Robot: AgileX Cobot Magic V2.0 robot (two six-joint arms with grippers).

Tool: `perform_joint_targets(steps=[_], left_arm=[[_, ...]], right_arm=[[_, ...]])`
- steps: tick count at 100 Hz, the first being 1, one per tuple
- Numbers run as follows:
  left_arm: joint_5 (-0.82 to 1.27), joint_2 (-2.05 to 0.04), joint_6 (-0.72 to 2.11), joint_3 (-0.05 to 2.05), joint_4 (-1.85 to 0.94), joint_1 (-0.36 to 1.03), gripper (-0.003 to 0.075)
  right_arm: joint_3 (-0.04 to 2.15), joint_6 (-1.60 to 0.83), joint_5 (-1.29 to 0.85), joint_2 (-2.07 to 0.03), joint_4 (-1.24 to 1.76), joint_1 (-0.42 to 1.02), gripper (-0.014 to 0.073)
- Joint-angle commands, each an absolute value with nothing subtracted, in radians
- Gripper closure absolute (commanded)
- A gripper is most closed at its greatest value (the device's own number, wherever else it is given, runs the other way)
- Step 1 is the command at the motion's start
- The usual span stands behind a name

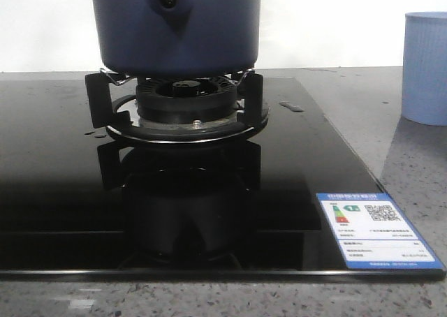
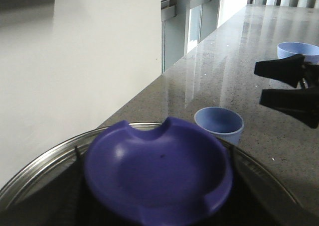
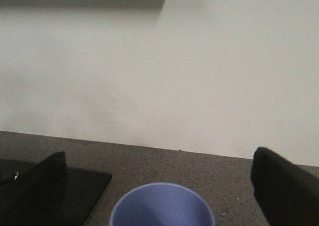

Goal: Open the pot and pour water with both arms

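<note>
Two grippers in play. Right gripper (image 3: 159, 186): fingers spread wide, holding nothing, poised over the pale blue cup (image 3: 162, 206). Left gripper: fingers blurred on both sides of the knob, state cannot be told; its camera sits directly over the purple lid knob (image 2: 158, 169). Pot (image 1: 174, 27) rests on the burner (image 1: 178, 100) of the black hob (image 1: 63, 191). Advice: centre on knob, close firmly, lift lid straight up.

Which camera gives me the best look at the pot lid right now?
The left wrist view: the blue knob and lid fill it from above. The front view shows only the pot wall, its top cropped. The right wrist view shows no lid.
</note>
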State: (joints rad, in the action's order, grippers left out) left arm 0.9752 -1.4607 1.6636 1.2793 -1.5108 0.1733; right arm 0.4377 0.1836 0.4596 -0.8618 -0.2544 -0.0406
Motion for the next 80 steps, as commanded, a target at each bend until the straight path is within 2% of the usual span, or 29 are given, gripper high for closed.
perform_joint_targets(steps=[1, 11, 20, 30, 42, 49, 80], left_arm=[[0.983, -1.436, 1.681, 1.311, -1.618, 0.183, 0.0408], [0.983, -1.457, 1.690, 1.311, -1.618, 0.191, 0.0408], [0.978, -1.474, 1.701, 1.311, -1.618, 0.204, 0.0408], [0.960, -1.495, 1.718, 1.311, -1.625, 0.209, 0.0408], [0.953, -1.526, 1.729, 1.311, -1.659, 0.209, 0.0408], [0.953, -1.546, 1.731, 1.311, -1.671, 0.209, 0.0408], [0.961, -1.592, 1.746, 1.311, -1.669, 0.209, 0.0408]], right_arm=[[0.463, 0.185, 0.485, -0.792, -0.256, -0.043, -0.0062], [0.463, 0.185, 0.472, -0.714, -0.256, -0.024, -0.0056], [0.463, 0.185, 0.462, -0.654, -0.256, 0.005, 0.0032], [0.463, 0.185, 0.437, -0.615, -0.256, 0.033, 0.0238], [0.463, 0.185, 0.428, -0.615, -0.256, 0.044, 0.0538], [0.463, 0.185, 0.428, -0.613, -0.256, 0.044, 0.0670], [0.463, 0.185, 0.422, -0.599, -0.256, 0.044, 0.0668]])
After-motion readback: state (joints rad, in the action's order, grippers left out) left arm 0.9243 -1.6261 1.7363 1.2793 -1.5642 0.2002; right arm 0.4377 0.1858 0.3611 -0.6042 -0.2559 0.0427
